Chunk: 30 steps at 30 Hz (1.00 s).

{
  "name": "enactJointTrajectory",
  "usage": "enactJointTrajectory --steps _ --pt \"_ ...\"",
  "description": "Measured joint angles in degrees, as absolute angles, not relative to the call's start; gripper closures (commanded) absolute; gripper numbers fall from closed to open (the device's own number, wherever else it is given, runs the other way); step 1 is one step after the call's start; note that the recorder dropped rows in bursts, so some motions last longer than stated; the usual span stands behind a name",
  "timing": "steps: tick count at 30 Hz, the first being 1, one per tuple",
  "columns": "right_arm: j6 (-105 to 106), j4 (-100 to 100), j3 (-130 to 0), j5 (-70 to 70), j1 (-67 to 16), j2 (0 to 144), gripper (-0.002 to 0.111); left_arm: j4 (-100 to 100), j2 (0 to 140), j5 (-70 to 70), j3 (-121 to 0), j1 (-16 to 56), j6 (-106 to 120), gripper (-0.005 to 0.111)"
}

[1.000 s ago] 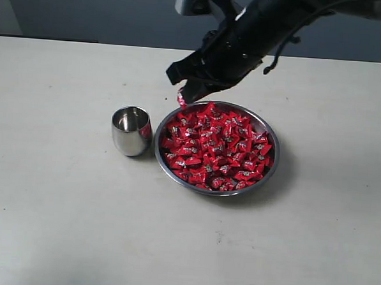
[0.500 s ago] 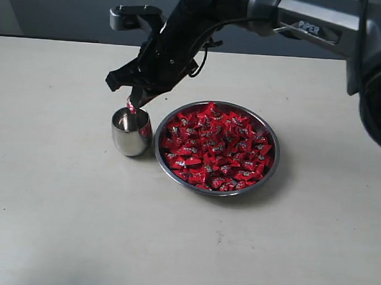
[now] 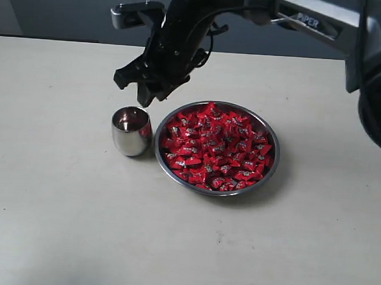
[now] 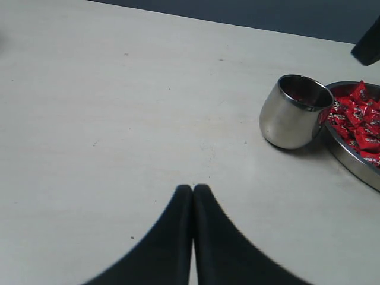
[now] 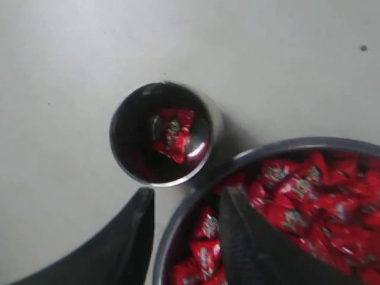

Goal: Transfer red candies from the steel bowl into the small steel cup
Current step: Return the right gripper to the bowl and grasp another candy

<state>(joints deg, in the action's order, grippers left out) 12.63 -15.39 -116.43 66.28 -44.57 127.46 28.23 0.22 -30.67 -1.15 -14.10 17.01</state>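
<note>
- Jaws of the right gripper (image 5: 187,202) stand apart, empty, over the cup (image 3: 131,131).
- Bowl (image 3: 274,153) of candies (image 3: 216,144) lies just beside it, on that arm's side; the closed left gripper (image 4: 192,190) sits farther off.

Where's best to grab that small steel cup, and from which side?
Probably pinch the rim of the small steel cup from above, on the side away from the steel bowl. It stands upright, mouth open; its rounded belly looks slippery, and the bowl crowds the other side.
</note>
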Motion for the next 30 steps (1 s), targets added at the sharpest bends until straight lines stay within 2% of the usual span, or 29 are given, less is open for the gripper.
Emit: enactJointTrajectory --steps 8,17,24,30 --pt "11.9 -12.5 -111.2 69.4 -37.3 122.2 0.073 28.2 0.2 -30.7 -1.1 -14.1 17.0 0.106" --pt "15.6 -17.8 -90.0 61.4 -26.3 115.8 0.073 28.2 0.2 -30.7 -1.1 -14.1 17.0 0.106" --pt "19.8 -19.2 -77.2 53.0 -24.9 113.3 0.073 28.2 0.2 -30.7 -1.1 -14.1 17.0 0.106" --pt "20.6 -20.0 -74.5 48.9 -24.9 113.2 0.073 28.2 0.2 -30.7 -1.1 -14.1 17.0 0.106"
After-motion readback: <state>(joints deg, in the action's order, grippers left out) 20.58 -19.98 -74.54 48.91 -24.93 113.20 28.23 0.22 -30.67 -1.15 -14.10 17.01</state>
